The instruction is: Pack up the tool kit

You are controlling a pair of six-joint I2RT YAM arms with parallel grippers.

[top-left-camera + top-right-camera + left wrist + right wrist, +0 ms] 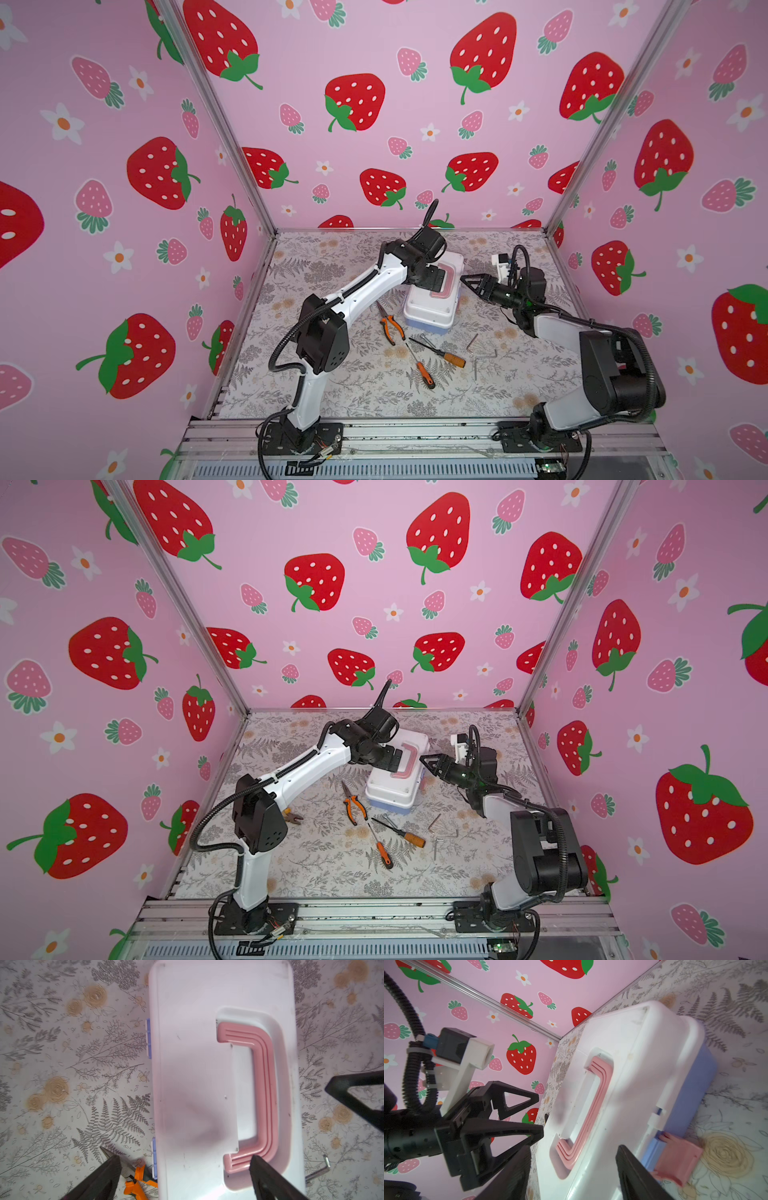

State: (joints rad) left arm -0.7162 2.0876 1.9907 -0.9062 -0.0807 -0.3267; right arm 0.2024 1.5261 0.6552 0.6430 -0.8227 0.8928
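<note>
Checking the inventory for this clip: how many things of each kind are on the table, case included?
Case: 1
Pliers: 2, the second half hidden
Screwdrivers: 2
Hex keys: 3, as far as I can tell
Small silver tool: 1
Total: 9

Closed tool kit (430, 309) toward the back of the surface (357, 390).
Rests flat, with white lid (187, 1064) down on periwinkle-blue base (691, 1088), pink handle (268, 1088) folded into its recess, pink latch (675, 1159) swung outward onto the surface.
</note>
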